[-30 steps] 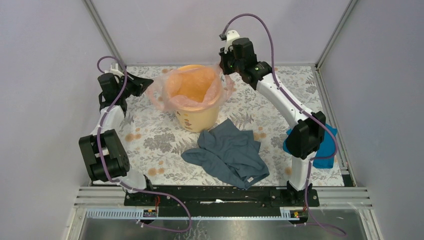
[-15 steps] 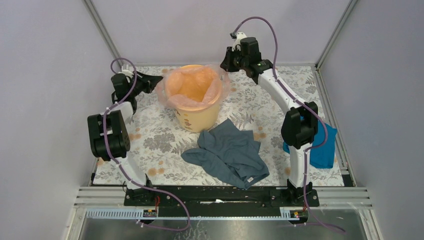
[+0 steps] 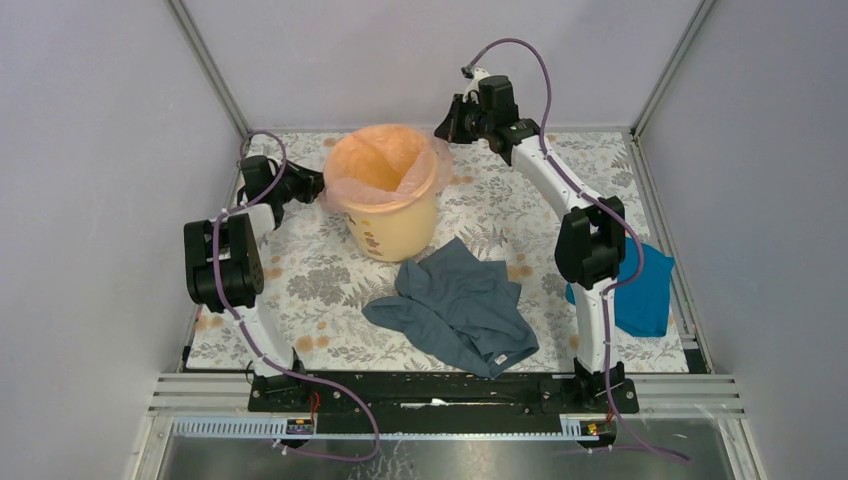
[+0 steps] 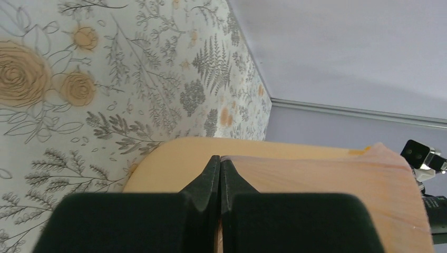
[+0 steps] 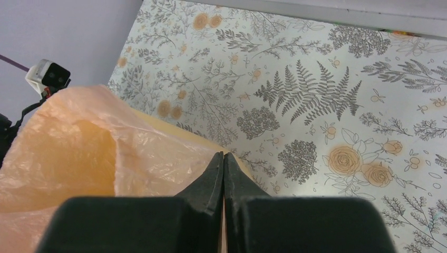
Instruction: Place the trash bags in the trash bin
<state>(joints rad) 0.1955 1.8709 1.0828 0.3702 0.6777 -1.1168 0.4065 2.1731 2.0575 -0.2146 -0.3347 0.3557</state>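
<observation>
The yellow-orange trash bin [image 3: 392, 225] stands at the back of the table. The pale-pink trash bag [image 3: 385, 160] lines it, with its edge folded out over the rim. My left gripper [image 3: 318, 186] is at the bin's left side, shut on the bag's edge. In the left wrist view the shut gripper [image 4: 220, 159] sits against the bin wall [image 4: 158, 168], with bag film [image 4: 327, 179] to the right. My right gripper [image 3: 443, 128] is at the bin's back right rim. In the right wrist view the gripper [image 5: 223, 154] is shut on the bag [image 5: 105, 153].
A grey-blue garment [image 3: 455, 305] lies crumpled in front of the bin. A bright blue cloth [image 3: 645, 290] lies at the right edge behind the right arm. Enclosure walls stand close on the left, back and right.
The left gripper moved right and down to the bin's side; the right gripper shifted slightly. The bag's loose edges, spread wide before, are now drawn in closer to the rim but still flare out at the right.
</observation>
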